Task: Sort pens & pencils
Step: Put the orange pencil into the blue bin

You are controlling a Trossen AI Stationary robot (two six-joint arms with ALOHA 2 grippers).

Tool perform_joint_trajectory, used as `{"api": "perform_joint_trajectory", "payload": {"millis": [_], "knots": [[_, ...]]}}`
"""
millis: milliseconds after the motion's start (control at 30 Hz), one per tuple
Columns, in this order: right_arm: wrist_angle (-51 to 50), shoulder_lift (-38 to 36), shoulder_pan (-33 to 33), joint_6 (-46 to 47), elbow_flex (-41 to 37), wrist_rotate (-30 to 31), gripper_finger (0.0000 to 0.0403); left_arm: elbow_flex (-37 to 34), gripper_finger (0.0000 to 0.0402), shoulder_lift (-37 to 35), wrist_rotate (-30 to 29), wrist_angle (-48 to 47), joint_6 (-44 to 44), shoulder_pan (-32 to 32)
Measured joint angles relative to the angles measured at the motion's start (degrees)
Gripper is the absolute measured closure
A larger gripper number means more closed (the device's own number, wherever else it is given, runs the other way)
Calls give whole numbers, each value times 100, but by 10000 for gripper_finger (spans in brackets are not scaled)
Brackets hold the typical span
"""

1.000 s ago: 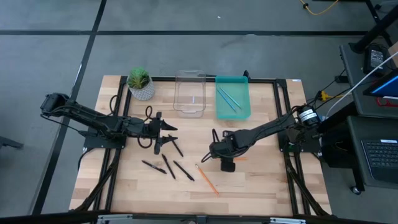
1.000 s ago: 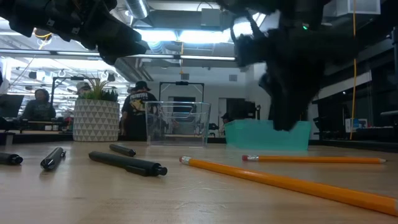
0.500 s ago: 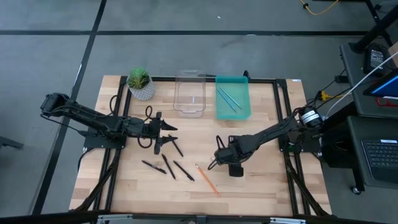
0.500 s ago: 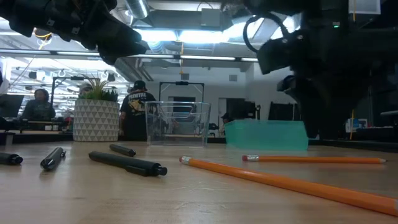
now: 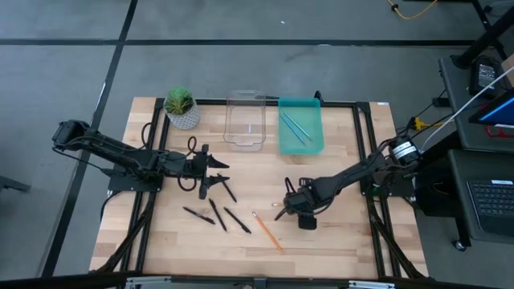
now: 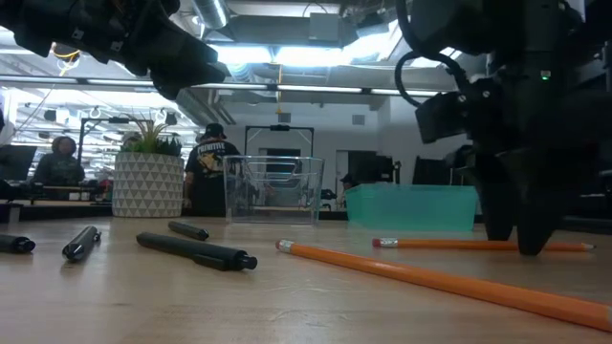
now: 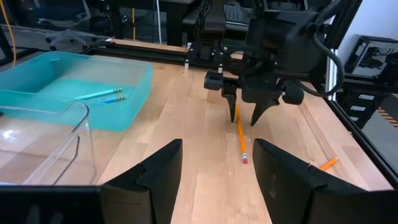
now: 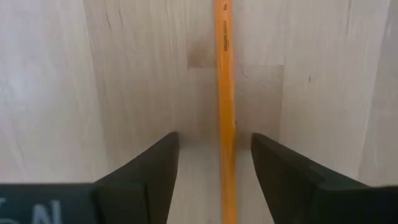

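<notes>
The wooden table carries everything, and places here are given from the teal tray at its far edge. Just to the left of the tray in the high view stands a clear plastic box, and left of that a potted plant. Two light blue pencils lie inside the tray. The left arm waits well to the tray's near left, its left gripper hanging above the wood with fingers spread apart over nothing. The right gripper is down at the table on the near side of the tray, its fingers parted and straddling an orange pencil that lies flat on the wood between them, not yet pinched. In the low view the tips reach down to that pencil's level. A second, longer orange pencil lies farther from the tray, nearer the table's front edge. The four black pens are scattered on the wood to the near left of the tray, just beside the left gripper, none in any container. People stand in the room beyond the table.
</notes>
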Motion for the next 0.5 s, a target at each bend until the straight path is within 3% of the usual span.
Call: {"api": "perform_joint_trajectory", "payload": {"millis": [233, 500], "knots": [[117, -12, -68, 26, -150, 113, 206, 0, 211, 0, 0, -1, 0, 1], [349, -9, -154, -212, -182, 51, 289, 0, 211, 0, 0, -6, 0, 0]]}}
